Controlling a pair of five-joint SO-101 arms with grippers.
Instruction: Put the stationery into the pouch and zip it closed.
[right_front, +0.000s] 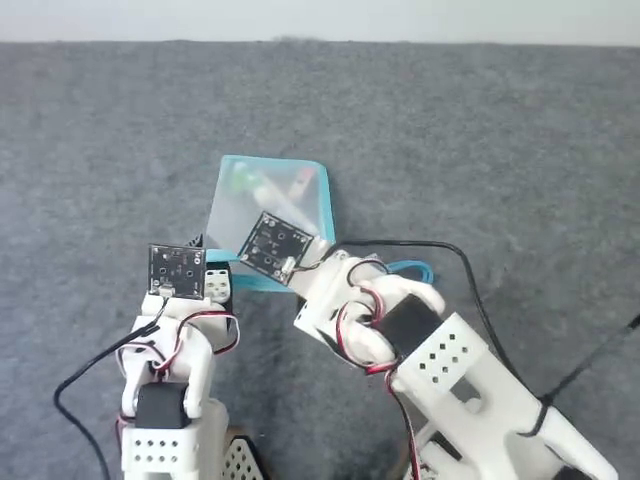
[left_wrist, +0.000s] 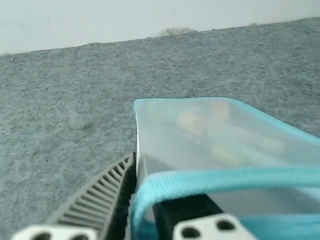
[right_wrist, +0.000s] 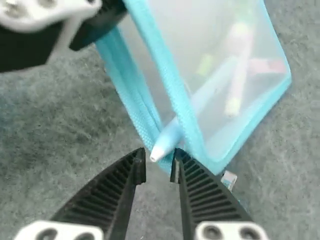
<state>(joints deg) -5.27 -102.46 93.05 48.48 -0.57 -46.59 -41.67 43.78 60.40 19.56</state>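
The pouch (right_front: 270, 205) is translucent with teal edging and lies mid-table with several pens (right_front: 262, 184) inside. My left gripper (left_wrist: 142, 185) is shut on the pouch's near teal edge (left_wrist: 210, 179) at one corner, lifting it slightly. In the right wrist view the pouch (right_wrist: 210, 65) holds green, pink and white pens (right_wrist: 236, 75). A pale blue pen (right_wrist: 165, 142) pokes its tip out of the opening. My right gripper (right_wrist: 157, 162) is narrowly open, its fingertips on either side of that pen tip without pinching it.
Grey carpet-like cloth (right_front: 500, 140) covers the table all around the pouch. A teal loop (right_front: 412, 268) lies beside the right arm. Black cables (right_front: 470, 285) trail over the cloth near both arms. A pale wall edge runs along the far side.
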